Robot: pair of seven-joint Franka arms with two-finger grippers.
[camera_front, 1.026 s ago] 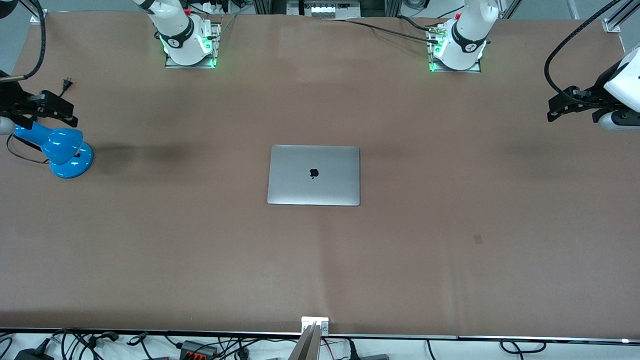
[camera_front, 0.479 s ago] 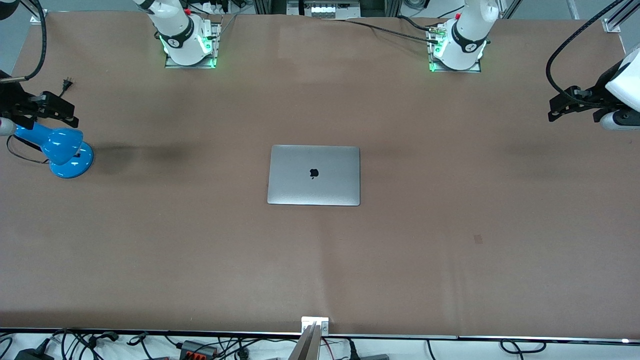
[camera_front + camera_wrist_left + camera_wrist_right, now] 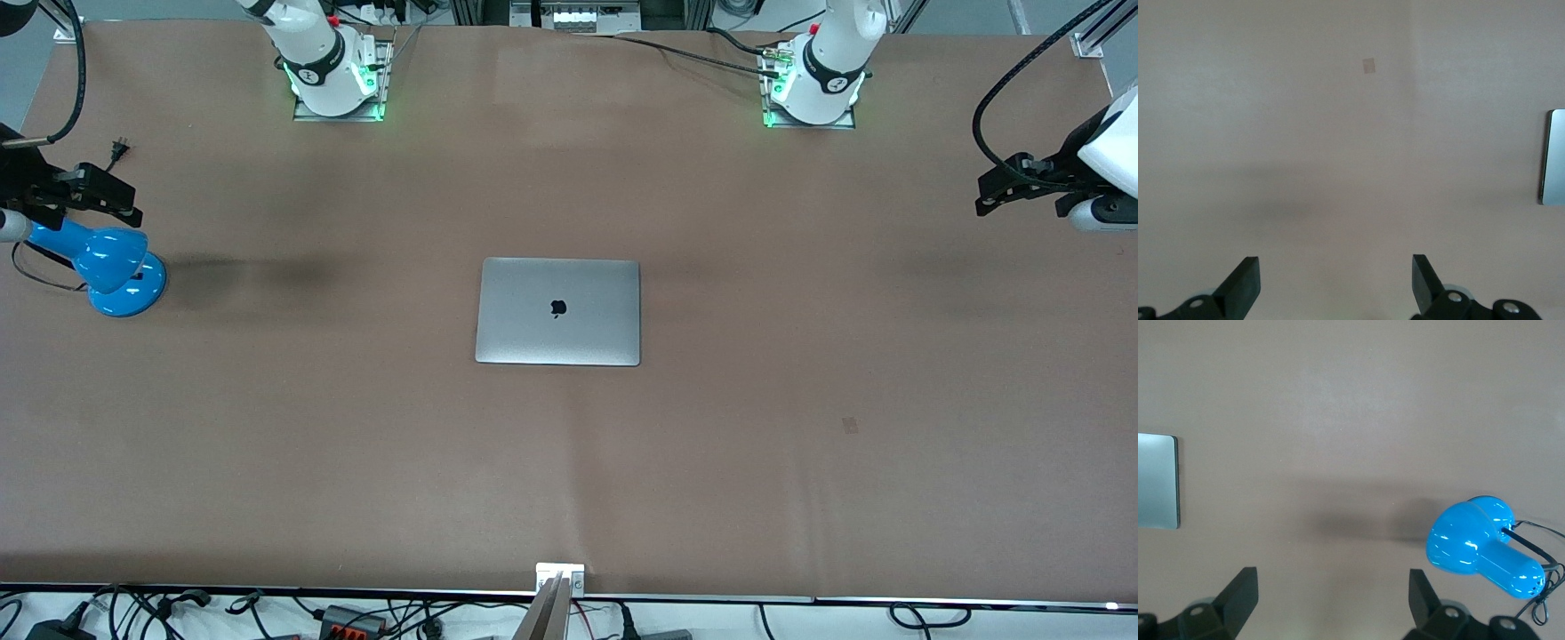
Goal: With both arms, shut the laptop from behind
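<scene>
The silver-grey laptop (image 3: 558, 311) lies shut and flat at the middle of the table, apple logo up. Its edge shows in the left wrist view (image 3: 1555, 157) and in the right wrist view (image 3: 1157, 481). My left gripper (image 3: 985, 200) hangs open and empty over the bare table at the left arm's end, well away from the laptop; its jaws stand wide apart in its wrist view (image 3: 1336, 280). My right gripper (image 3: 129, 203) hangs open and empty at the right arm's end, over the blue lamp (image 3: 111, 262); it also shows in its wrist view (image 3: 1333, 593).
The blue desk lamp (image 3: 1481, 550) stands at the right arm's end, its cord and plug (image 3: 118, 147) nearby. A small square patch (image 3: 851, 425) marks the brown table cover. Cables lie off the table edge nearest the front camera.
Both grippers have stayed where they were. The laptop has not moved.
</scene>
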